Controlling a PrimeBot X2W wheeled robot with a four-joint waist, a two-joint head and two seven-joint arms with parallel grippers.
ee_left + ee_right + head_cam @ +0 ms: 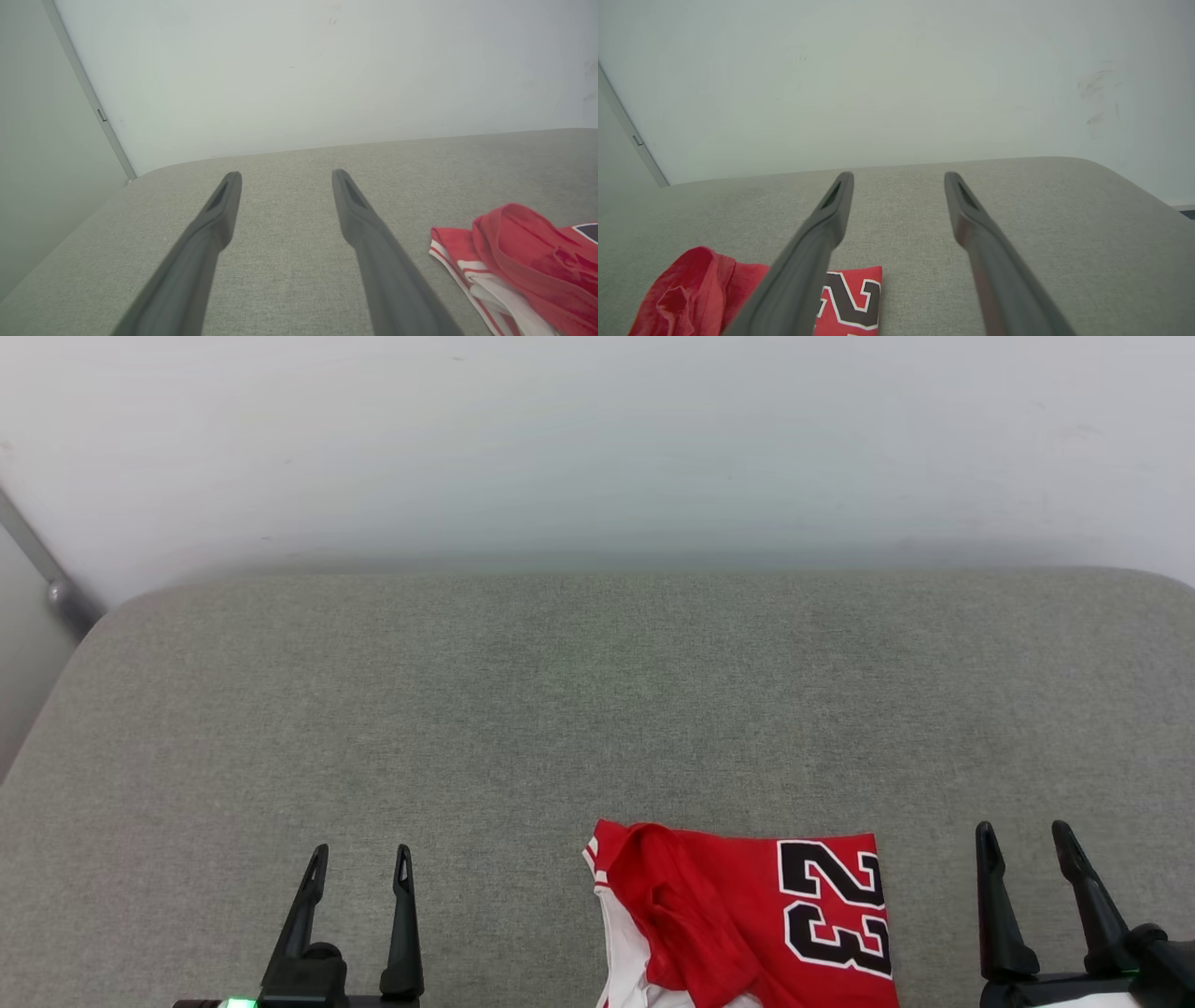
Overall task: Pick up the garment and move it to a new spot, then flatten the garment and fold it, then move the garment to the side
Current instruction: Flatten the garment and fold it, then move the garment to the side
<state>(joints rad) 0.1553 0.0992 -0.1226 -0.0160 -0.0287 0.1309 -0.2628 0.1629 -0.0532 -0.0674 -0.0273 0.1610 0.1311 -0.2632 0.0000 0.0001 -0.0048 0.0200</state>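
Left gripper [362, 849] and right gripper [1021, 826] hang wide and empty at the pad's [560, 709] near edge. The bunched jersey [747, 915] lies there between them, likely so either can reach it.

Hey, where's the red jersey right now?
In the head view the garment lies bunched at the near edge of the grey cushion, between the left gripper and the right gripper, closer to the right one and touched by neither.
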